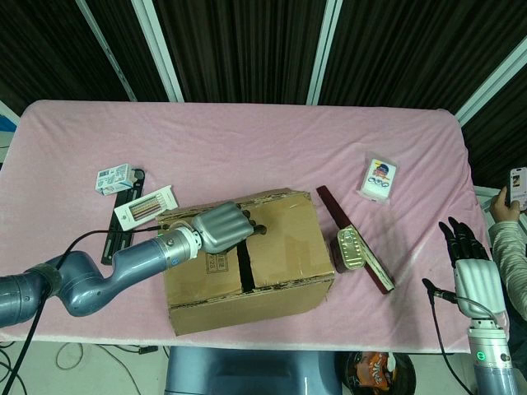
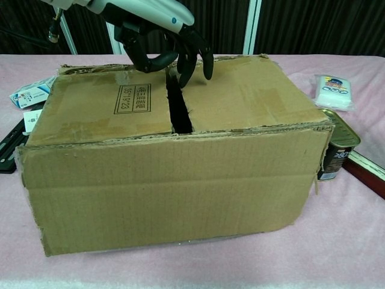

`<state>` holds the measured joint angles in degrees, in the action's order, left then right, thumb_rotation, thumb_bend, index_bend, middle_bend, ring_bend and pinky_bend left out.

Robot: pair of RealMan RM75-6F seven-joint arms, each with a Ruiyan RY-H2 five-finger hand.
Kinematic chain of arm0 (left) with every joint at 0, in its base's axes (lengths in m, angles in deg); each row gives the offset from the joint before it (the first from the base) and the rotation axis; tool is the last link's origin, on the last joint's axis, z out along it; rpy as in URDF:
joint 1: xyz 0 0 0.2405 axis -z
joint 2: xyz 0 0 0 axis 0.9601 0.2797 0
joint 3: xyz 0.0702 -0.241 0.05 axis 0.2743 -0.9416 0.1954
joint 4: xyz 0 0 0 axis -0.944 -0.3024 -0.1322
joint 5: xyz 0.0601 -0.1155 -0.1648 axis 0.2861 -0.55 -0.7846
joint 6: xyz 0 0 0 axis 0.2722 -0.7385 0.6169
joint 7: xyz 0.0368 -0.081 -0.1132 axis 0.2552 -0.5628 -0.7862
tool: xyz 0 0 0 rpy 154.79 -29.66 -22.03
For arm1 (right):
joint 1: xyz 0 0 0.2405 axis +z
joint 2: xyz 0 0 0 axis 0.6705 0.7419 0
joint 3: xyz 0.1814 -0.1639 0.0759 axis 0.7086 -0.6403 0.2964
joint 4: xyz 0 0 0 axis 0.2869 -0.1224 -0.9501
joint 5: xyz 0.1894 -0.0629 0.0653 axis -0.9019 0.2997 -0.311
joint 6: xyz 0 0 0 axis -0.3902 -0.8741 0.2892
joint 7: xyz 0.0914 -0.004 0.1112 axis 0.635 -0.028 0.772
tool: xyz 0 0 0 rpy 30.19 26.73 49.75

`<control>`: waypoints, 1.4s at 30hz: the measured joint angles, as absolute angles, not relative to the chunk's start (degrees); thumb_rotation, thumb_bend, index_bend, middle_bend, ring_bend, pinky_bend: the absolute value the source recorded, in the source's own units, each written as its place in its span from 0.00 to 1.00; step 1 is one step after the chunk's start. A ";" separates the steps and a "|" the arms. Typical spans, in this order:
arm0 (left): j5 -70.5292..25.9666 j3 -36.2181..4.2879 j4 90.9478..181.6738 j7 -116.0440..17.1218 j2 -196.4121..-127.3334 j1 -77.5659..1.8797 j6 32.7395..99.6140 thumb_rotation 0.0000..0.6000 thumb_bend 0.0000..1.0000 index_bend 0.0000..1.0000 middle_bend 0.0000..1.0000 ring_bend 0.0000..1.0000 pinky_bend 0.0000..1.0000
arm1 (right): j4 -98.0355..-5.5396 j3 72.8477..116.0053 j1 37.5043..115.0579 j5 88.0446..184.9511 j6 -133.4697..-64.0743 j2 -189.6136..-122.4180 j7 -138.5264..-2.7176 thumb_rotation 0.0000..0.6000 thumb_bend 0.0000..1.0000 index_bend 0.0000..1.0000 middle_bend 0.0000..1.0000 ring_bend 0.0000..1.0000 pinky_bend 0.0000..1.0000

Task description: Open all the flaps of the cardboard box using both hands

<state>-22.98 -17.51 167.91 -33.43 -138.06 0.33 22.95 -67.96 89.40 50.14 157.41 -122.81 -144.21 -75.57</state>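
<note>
While both top flaps still lie flat, the task stands at its first step: getting fingers into the slot between them

- Table (image 1: 247, 140): pink cloth over it, carries everything listed.
- Cardboard box (image 1: 247, 259): at the middle of the table's near edge, upright. Left flap (image 2: 102, 108) and right flap (image 2: 246, 93) closed, a dark slot (image 2: 178, 111) running front to back between them. No flap raised yet.
- Left hand (image 1: 222, 227): over the far part of the slot, fingers (image 2: 191, 60) curled downward, tips at or just inside the gap; holds nothing. Whether a tip has hooked under a flap edge cannot be told.
- Right hand (image 1: 469, 255): off the table's right edge, well apart from the box, fingers straight and spread, holding nothing.
- Dark red strip (image 1: 354, 239): right of the box, lying aslant.
- Tin (image 1: 351, 248): on the cloth against that strip, just beside the box's right wall.
- Small packet (image 1: 379, 179): toward the right far corner.
- Two small cartons (image 1: 145, 206) (image 1: 113, 178): left of the box.

Judged next: left fingers catch one flap edge and lift outward; right hand must come in for the other flap
</note>
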 measured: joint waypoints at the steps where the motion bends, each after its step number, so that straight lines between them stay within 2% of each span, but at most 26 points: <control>1: -23.21 -17.22 167.69 -33.23 -138.36 0.81 22.85 1.00 0.83 0.21 0.36 0.26 0.33 | -67.98 89.42 50.12 157.41 -122.73 -144.20 -75.42 1.00 0.18 0.00 0.00 0.00 0.21; 10: -25.72 -14.15 167.61 -31.38 -139.91 4.37 24.00 1.00 1.00 0.22 0.40 0.28 0.34 | -67.40 89.81 49.94 157.66 -122.51 -144.42 -75.10 1.00 0.18 0.00 0.00 0.00 0.21; 14: -26.96 -12.75 167.90 -31.13 -139.71 5.56 24.08 1.00 1.00 0.22 0.41 0.29 0.35 | -67.39 89.90 49.89 157.50 -122.24 -144.51 -75.12 1.00 0.18 0.00 0.00 0.00 0.21; 21: -28.71 -10.63 168.60 -31.19 -138.55 7.35 23.19 1.00 1.00 0.26 0.49 0.36 0.38 | -67.26 90.22 49.76 157.19 -121.99 -144.55 -74.91 1.00 0.18 0.00 0.00 0.00 0.21; 28: -29.61 -8.72 169.47 -31.60 -137.04 8.54 22.93 1.00 1.00 0.34 0.58 0.44 0.48 | -67.32 90.49 49.69 157.08 -121.82 -144.62 -74.91 1.00 0.18 0.00 0.00 0.00 0.21; 42: -30.12 -8.80 171.13 -34.73 -133.56 9.14 23.23 1.00 1.00 0.34 0.60 0.46 0.50 | -67.30 90.80 49.57 156.90 -121.47 -144.73 -74.97 1.00 0.18 0.00 0.00 0.00 0.21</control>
